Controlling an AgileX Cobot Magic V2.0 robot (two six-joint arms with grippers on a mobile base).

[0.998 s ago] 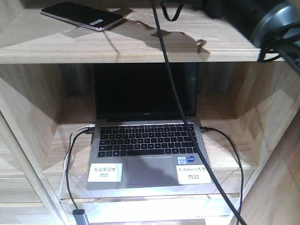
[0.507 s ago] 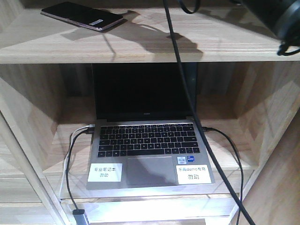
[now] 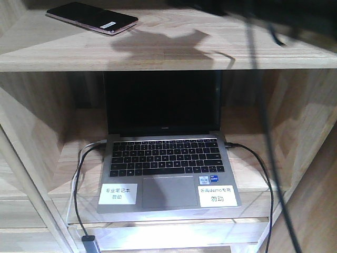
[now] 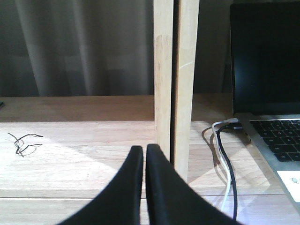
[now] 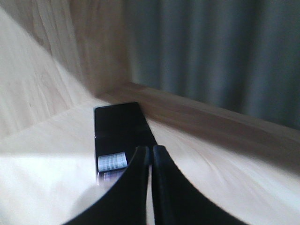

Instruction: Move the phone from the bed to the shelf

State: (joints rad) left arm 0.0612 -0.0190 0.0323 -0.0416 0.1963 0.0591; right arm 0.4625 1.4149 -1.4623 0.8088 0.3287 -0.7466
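Note:
The phone (image 3: 92, 17) lies flat on the top board of the pale wood shelf (image 3: 158, 52), at its far left, with nothing holding it. In the right wrist view the phone (image 5: 119, 129) shows its white sticker, and my right gripper (image 5: 151, 150) hangs shut and empty just beside its near right corner. Only a blurred dark part of the right arm (image 3: 247, 8) shows in the front view. My left gripper (image 4: 144, 149) is shut on nothing, low over a lower shelf board (image 4: 70, 140) in front of an upright (image 4: 176, 84). The bed is out of view.
An open grey laptop (image 3: 166, 158) with two white labels fills the lower compartment, with cables (image 3: 79, 179) running from both sides. The left wrist view shows the laptop (image 4: 267, 70) and its cables (image 4: 225, 154) right of the upright. A curtain hangs behind the shelf.
The right arm and its hanging cable have swung to the right and blurred across the top of the front view. The phone has stayed where it was on the top board.

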